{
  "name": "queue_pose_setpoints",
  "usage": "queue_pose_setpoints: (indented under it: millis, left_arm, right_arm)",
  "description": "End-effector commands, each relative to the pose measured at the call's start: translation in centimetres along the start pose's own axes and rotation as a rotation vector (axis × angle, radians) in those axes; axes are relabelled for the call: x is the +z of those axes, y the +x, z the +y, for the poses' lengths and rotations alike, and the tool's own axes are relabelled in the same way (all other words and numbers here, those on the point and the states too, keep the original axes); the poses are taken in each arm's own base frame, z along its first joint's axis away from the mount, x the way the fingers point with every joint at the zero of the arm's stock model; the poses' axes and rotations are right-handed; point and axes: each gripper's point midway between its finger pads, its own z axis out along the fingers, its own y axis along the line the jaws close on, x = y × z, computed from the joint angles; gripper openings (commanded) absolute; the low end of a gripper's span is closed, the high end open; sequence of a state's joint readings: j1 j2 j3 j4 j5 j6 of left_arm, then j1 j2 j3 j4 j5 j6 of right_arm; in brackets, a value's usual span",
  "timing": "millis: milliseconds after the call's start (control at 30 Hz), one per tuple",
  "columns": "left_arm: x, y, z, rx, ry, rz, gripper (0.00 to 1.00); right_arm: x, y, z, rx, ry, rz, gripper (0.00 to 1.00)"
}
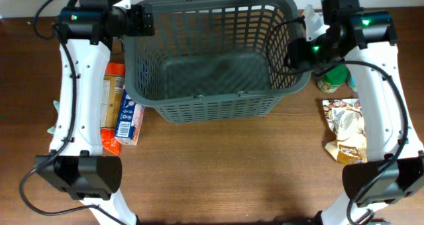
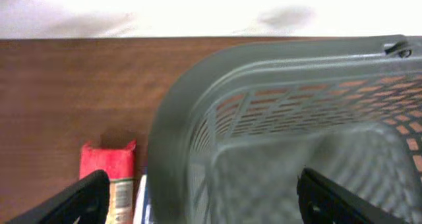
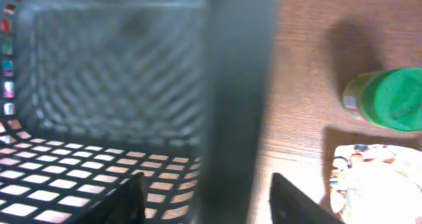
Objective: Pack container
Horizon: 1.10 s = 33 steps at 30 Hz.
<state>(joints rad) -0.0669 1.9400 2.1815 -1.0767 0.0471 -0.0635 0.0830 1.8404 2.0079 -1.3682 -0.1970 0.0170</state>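
Grippers: two. The left gripper (image 2: 203, 188) has its jaws spread wide and holds nothing; a corner of the basket (image 1: 212, 99) rim lies between its fingers. The right gripper (image 3: 206, 188) is about half open and holds nothing; it straddles the basket's right rim. Contact with the rim cannot be determined for either.

Nearest on the surface (image 1: 225, 165): one bag (image 1: 344, 129), at right. At left, two packages lie side by side, touching: one orange bag (image 1: 114, 96) and one blue-and-white box (image 1: 130, 122). Farther back at right, one green-lidded jar (image 1: 331, 79) stands upright, just beyond the bag and just beside the basket's right wall.

Farthest: one basket, at the centre-rear of the surface, between the two grippers. It stands upright with its opening facing up. Its long axis runs left to right across the robot's front; its short axis runs near to far.
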Motion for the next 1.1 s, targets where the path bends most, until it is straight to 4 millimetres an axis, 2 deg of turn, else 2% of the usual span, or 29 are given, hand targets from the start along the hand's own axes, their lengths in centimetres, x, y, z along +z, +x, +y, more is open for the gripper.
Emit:
queue_pose_setpoints:
  millis: [0,133,233,400,600,767,1067]
  left_arm:
    - [-2.0,-0.9,1.5,0.011,-0.089,-0.020,0.84]
    - [-3.7,-1.0,2.6,0.002,-0.132,-0.016,0.84]
    - [-5.0,-1.1,3.4,-0.012,-0.145,-0.016,0.84]
    - [-6.9,-0.3,5.8,-0.052,-0.186,0.019,0.84]
    - [-8.0,1.7,8.2,-0.100,-0.219,0.089,0.84]
    - [-8.0,4.5,7.9,-0.116,-0.200,0.207,0.83]
    - [-8.0,7.8,6.9,-0.134,-0.153,0.355,0.84]
  right_arm:
    - [-1.9,-0.4,-2.1,0.047,0.015,-0.051,0.58]
    - [-2.4,-0.5,-3.9,0.086,0.032,-0.066,0.57]
    - [-3.0,-0.6,-4.4,0.100,0.026,-0.085,0.58]
    - [-4.9,-1.2,-3.8,0.090,-0.021,-0.151,0.61]
    - [-8.0,-1.5,-2.5,0.064,-0.043,-0.233,0.66]
    - [-10.0,-1.4,-2.2,0.036,-0.028,-0.284,0.68]
    - [-10.2,-1.4,-2.6,0.038,-0.002,-0.291,0.70]
